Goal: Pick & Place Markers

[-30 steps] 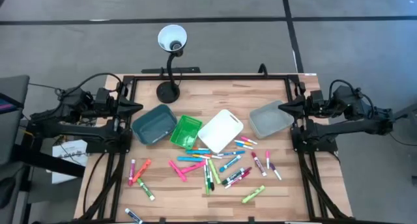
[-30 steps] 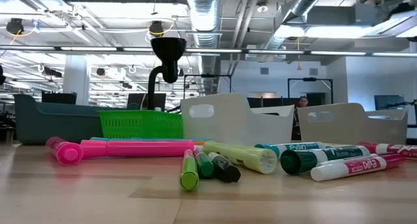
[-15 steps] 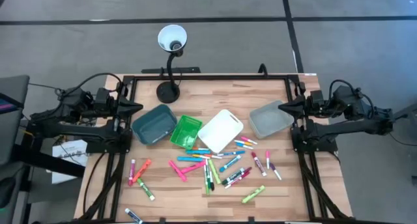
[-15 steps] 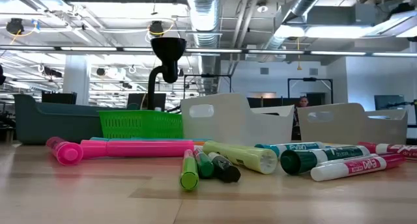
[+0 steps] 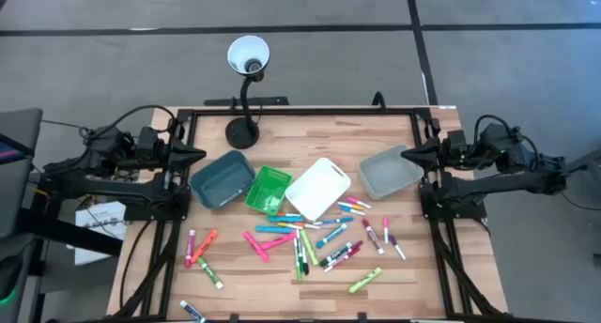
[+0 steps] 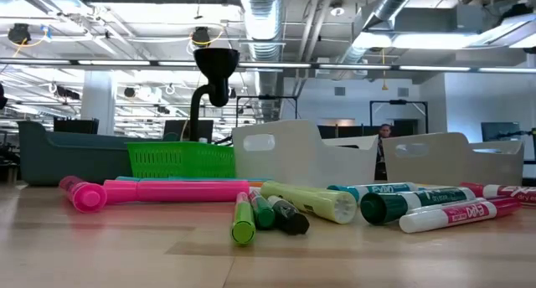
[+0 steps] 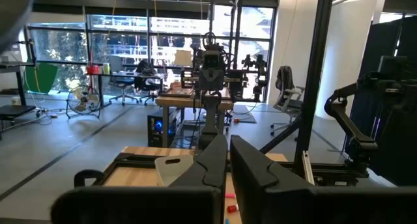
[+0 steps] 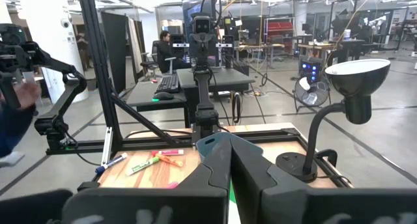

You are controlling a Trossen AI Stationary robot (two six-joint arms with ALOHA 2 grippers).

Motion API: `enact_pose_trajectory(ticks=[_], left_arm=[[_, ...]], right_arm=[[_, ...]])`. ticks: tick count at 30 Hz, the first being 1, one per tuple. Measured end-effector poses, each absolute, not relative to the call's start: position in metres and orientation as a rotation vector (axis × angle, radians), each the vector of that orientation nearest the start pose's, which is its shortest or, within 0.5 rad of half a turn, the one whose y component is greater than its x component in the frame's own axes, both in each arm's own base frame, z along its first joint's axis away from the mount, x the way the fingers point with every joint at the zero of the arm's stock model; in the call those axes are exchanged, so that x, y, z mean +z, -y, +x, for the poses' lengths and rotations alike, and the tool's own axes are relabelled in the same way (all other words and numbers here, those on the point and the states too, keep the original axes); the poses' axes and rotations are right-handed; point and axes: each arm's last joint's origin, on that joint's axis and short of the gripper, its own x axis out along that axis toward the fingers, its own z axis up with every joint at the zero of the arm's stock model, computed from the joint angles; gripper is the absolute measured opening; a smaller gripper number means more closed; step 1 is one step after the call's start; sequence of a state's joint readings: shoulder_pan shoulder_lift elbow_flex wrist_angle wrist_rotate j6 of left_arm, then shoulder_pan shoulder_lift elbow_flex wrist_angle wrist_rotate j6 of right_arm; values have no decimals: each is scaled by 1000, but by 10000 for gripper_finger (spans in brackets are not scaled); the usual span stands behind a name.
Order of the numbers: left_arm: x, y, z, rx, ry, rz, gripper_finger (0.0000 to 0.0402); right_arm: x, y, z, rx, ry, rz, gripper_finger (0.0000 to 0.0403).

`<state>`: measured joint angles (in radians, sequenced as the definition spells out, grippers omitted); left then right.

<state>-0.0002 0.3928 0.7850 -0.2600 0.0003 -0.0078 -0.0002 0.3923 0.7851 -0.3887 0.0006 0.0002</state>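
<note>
Many markers (image 5: 310, 237), pink, green, blue, red and orange, lie flat and scattered on the wooden table (image 5: 413, 276); the low view shows them close up (image 6: 301, 206). My left gripper (image 5: 199, 156) hovers shut at the table's left edge, above a dark teal bin (image 5: 222, 179). My right gripper (image 5: 406, 155) hovers shut at the right edge, above a grey bin (image 5: 390, 171). Both point level toward the table's middle, clear of everything. In each wrist view the fingers meet at their tips (image 7: 226, 143) (image 8: 229, 146).
A green bin (image 5: 268, 189) and a white bin (image 5: 317, 188) stand between the teal and grey ones. A black gooseneck lamp (image 5: 246, 88) stands at the far edge. A black frame (image 5: 300, 110) rims the table. People show in the room beyond.
</note>
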Motion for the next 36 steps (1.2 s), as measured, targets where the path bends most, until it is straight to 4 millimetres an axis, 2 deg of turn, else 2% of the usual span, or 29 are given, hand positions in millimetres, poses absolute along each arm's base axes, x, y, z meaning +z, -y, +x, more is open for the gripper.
enact_pose_trajectory(ticks=[10, 13, 16, 19, 24, 27, 31, 36], left_arm=[[371, 0, 80, -2, 171, -20, 17], [366, 0, 89, -7, 136, -88, 17], [349, 0, 108, -4, 40, -141, 17], [324, 3, 131, -59, -98, -181, 17], [291, 15, 165, -190, -286, -303, 17], [282, 26, 180, -242, -318, -303, 17], [276, 51, 196, -322, -307, -269, 17], [271, 73, 198, -256, -293, -159, 17]], right_arm=[[354, 0, 76, -2, 4, -4, 0], [354, 1, 76, -31, 2, -185, 0], [354, 1, 76, -35, -1, -314, 0], [354, 1, 77, -27, -1, -248, 0], [355, 1, 77, -25, 18, 46, 0], [358, 1, 77, -20, 45, 91, 0], [351, -1, 84, 15, 22, 138, 0], [324, -4, 117, 40, -7, 127, 0]])
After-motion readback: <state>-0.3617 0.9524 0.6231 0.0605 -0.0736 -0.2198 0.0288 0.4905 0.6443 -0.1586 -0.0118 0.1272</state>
